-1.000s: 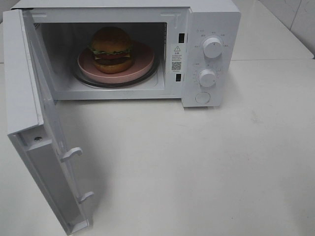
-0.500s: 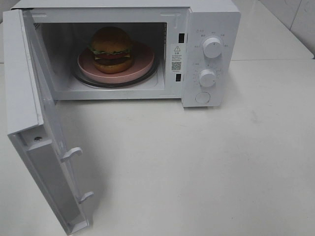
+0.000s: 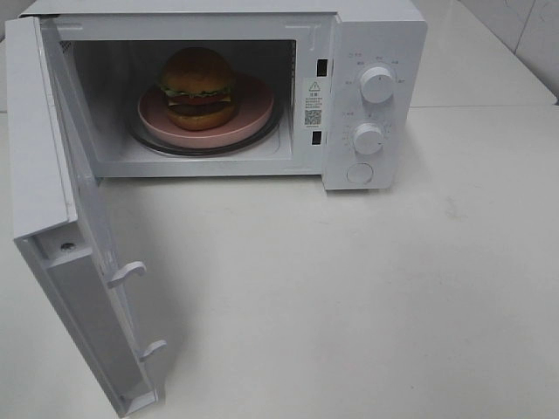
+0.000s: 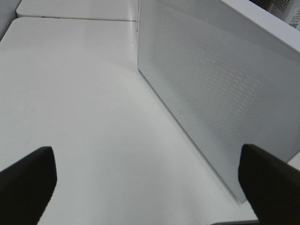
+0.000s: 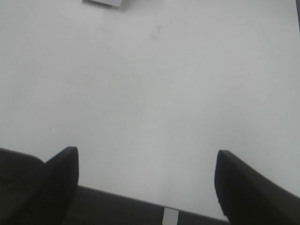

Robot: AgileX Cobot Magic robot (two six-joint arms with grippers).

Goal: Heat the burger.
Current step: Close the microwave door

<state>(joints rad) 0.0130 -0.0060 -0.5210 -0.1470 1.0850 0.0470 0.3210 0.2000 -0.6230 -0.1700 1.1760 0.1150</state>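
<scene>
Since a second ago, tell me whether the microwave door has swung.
No. The door stands open at the same angle, its hooks no nearer the front of the microwave than before.

The burger (image 3: pixel 198 87) has a golden-brown bun, green lettuce, red tomato, yellow cheese and dark patty, on a pink plate (image 3: pixel 258 108). The microwave (image 3: pixel 376 35) and its knobs (image 3: pixel 376 84) are white. Beside the black left hand (image 4: pixel 147 185), the door (image 4: pixel 220 93) shows a fine dotted mesh. Under the black right hand (image 5: pixel 147 180) the tabletop (image 5: pixel 150 84) is plain white.
</scene>
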